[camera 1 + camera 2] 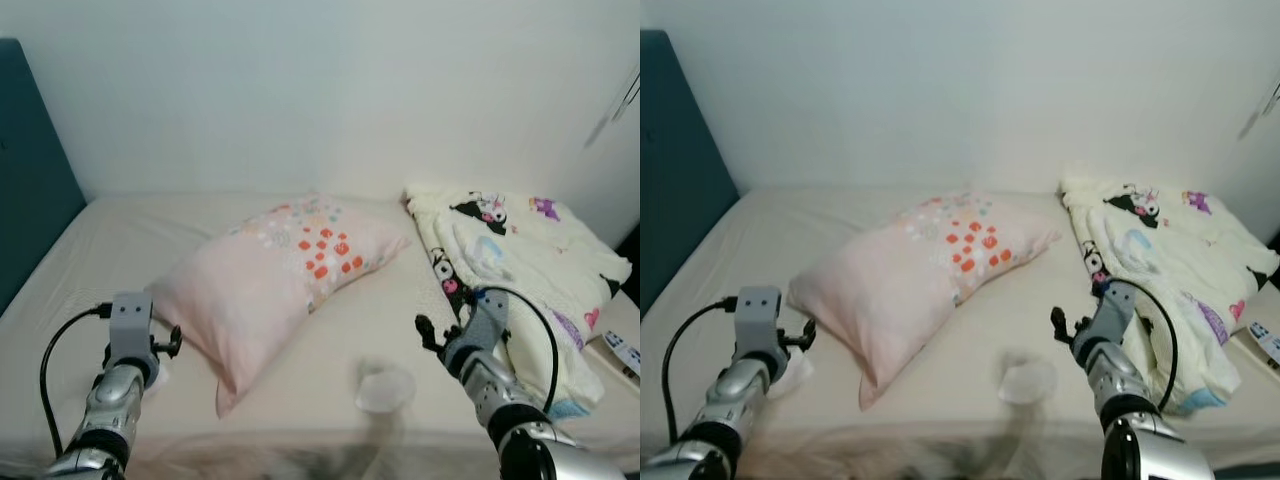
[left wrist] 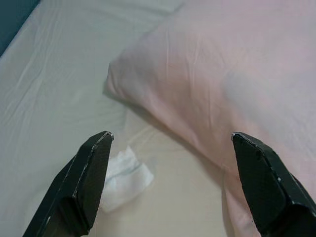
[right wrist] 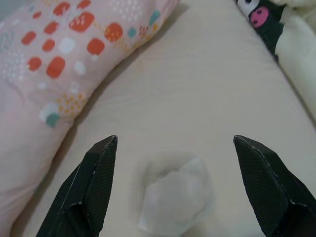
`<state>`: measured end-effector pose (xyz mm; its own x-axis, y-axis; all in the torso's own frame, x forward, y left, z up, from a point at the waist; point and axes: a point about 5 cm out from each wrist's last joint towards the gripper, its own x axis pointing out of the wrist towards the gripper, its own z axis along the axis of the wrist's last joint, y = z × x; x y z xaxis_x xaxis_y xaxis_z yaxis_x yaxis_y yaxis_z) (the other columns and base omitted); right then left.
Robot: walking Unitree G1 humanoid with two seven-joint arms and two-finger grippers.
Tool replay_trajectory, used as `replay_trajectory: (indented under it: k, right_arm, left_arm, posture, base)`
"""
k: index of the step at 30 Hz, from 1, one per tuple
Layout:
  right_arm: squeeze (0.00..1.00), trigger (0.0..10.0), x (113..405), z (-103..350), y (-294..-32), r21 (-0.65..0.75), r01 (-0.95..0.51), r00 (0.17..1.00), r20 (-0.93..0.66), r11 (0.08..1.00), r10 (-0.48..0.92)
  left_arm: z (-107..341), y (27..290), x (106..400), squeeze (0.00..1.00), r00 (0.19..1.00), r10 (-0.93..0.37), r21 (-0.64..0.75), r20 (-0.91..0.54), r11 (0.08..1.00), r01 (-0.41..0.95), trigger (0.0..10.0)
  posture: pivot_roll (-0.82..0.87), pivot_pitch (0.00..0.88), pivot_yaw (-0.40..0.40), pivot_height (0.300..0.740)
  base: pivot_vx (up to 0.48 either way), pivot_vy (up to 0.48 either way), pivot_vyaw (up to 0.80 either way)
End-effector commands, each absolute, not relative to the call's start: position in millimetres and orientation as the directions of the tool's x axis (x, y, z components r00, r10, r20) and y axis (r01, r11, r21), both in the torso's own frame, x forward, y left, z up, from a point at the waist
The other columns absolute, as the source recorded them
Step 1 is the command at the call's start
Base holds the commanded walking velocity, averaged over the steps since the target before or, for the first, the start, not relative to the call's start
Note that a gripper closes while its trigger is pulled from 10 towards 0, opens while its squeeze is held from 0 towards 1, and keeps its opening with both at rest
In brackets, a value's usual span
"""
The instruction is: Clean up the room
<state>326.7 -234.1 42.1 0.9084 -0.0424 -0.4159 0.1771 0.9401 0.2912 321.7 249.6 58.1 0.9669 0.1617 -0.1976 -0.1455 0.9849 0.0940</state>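
Note:
A crumpled white tissue (image 1: 385, 388) lies on the beige bed sheet (image 1: 130, 240) near the front edge, and it sits just below and between the fingers in the right wrist view (image 3: 175, 202). My right gripper (image 1: 432, 336) hovers open above and to the right of it. A second white tissue (image 2: 123, 178) lies by the lower corner of the pink pillow (image 1: 280, 275). My left gripper (image 1: 170, 343) hangs open over that tissue, close to the pillow's edge. Neither gripper holds anything.
A cream blanket with cartoon prints (image 1: 520, 260) is bunched on the bed's right side. A teal headboard (image 1: 30, 170) stands at the left, and a white wall runs behind. A small white item (image 1: 1265, 340) lies on the bed near its right edge.

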Motion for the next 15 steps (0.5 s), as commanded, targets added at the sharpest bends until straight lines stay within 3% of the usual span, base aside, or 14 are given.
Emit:
replay_trajectory:
  k: [1, 15]
  right_arm:
    - [0.0, 10.0, 324.0, 40.1, -237.0, 0.293, 0.182, 0.909, -0.413, 0.939, -0.048]
    - [0.0, 10.0, 332.3, 52.3, -236.0, 0.315, 0.148, 0.937, -0.349, 0.938, -0.03]
  left_arm:
    - [65.6, 243.6, 327.3, 0.0, 0.978, 0.139, 0.083, -0.154, 0.988, -0.127, 10.0]
    - [91.4, 242.0, 340.9, 0.0, 0.995, 0.091, 0.092, -0.047, 0.992, -0.086, 10.0]
  posture:
    - [-0.03, 0.0, -0.064, 0.627]
    - [-0.01, 0.0, -0.055, 0.577]
  base:
    - [0.0, 0.0, 0.0]
    - [0.0, 0.0, 0.0]
